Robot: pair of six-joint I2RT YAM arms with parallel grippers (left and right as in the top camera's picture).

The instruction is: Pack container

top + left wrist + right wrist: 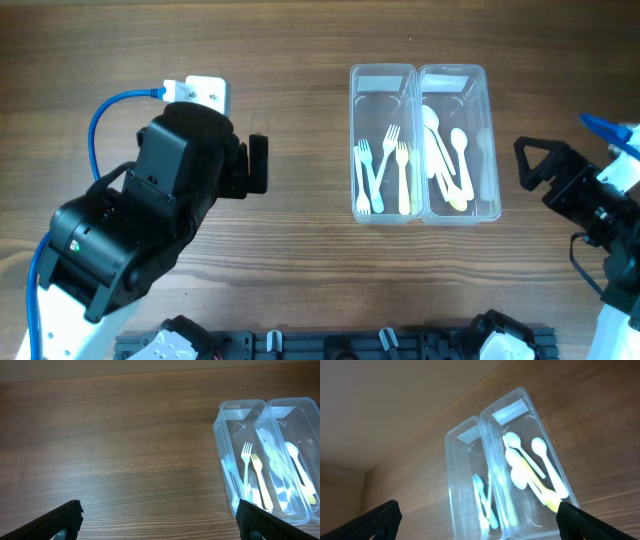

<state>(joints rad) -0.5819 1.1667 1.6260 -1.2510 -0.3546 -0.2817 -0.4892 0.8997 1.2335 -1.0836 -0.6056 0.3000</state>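
Note:
Two clear plastic containers stand side by side on the wooden table. The left container (383, 144) holds several plastic forks (385, 170). The right container (458, 143) holds several plastic spoons (447, 160). Both show in the left wrist view (235, 455) and the right wrist view (470, 480). My left gripper (257, 163) is open and empty, well left of the containers; its fingertips frame bare table (159, 522). My right gripper (535, 165) is open and empty, just right of the spoon container, looking down on both (477, 520).
Bare wooden table (300, 250) lies between the left arm and the containers. A blue cable (110, 110) loops off the left arm. A black rail (330, 343) runs along the front edge.

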